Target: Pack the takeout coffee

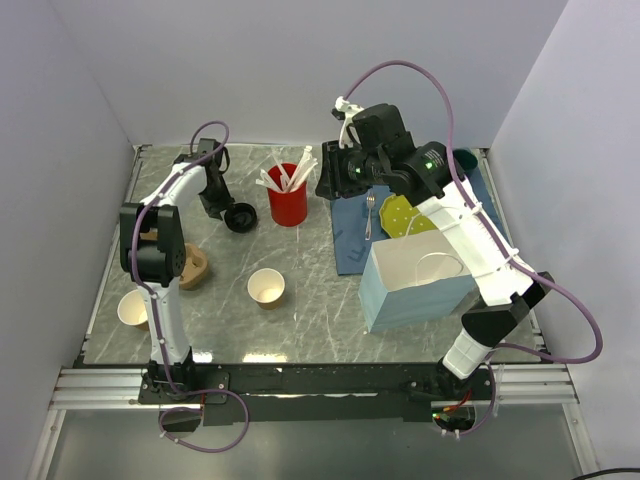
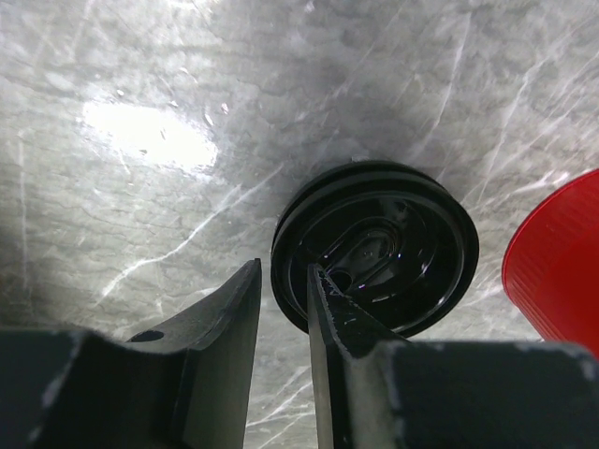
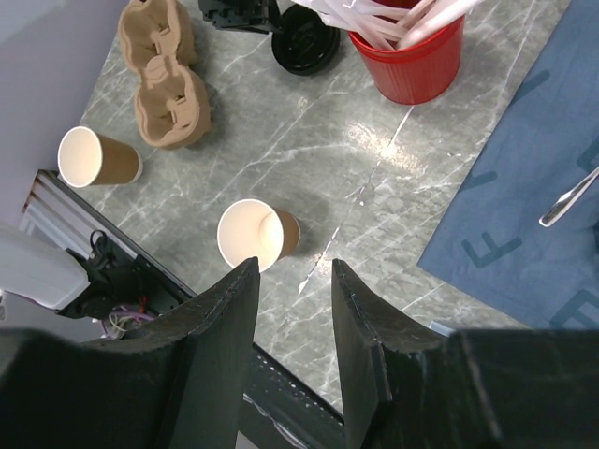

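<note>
A round black plastic lid (image 1: 240, 217) (image 2: 374, 243) (image 3: 304, 39) lies flat on the marble table, just left of the red cup. No lidded takeout coffee is in view. My left gripper (image 1: 228, 208) (image 2: 284, 268) is low over the lid's left rim. One finger is outside the rim and the other lies over the lid, with a visible gap between them. Two lidless brown paper cups (image 1: 266, 288) (image 1: 133, 308) stand nearer the front. My right gripper (image 1: 328, 180) (image 3: 294, 264) hovers high at the back, open and empty, looking down at the nearer cup (image 3: 248, 234).
A red cup (image 1: 287, 200) of white utensils stands right of the lid. A brown cup carrier (image 1: 190, 265) lies at the left. An open light-blue bag (image 1: 410, 285) stands front right, with a blue cloth (image 1: 350, 235), a fork (image 1: 369, 215) and a green item (image 1: 400, 215) behind it.
</note>
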Robot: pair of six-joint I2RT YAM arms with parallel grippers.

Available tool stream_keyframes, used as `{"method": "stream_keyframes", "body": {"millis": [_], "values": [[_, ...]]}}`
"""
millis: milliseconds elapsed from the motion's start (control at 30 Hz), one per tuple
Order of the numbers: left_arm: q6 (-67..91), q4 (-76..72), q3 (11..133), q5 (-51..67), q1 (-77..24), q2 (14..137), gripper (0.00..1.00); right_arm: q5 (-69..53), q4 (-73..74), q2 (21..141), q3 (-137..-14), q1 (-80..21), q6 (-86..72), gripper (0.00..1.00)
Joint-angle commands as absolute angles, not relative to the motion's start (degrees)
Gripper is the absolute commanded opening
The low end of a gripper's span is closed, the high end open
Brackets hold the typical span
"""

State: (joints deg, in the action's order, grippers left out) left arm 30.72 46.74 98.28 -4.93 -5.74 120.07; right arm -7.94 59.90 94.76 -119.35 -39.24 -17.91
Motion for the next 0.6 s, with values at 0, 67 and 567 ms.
{"method": "stream_keyframes", "body": {"millis": [0,67,567], "values": [[30.23,45.26,98.43,-3.86,-5.71,120.85,0.31,-7.12,59.94,95.01,-122.34,-39.55,-17.14,0.45],[30.24,45.53,98.26,-3.87,-5.63,121.03,0.3,-7.12,59.85,95.01,-122.52,-39.55,-17.23,0.45],[30.41,45.79,98.61,-5.45,-5.62,121.9,0.26,-6.94,59.68,94.83,-121.82,-39.55,-17.23,0.45]]}}
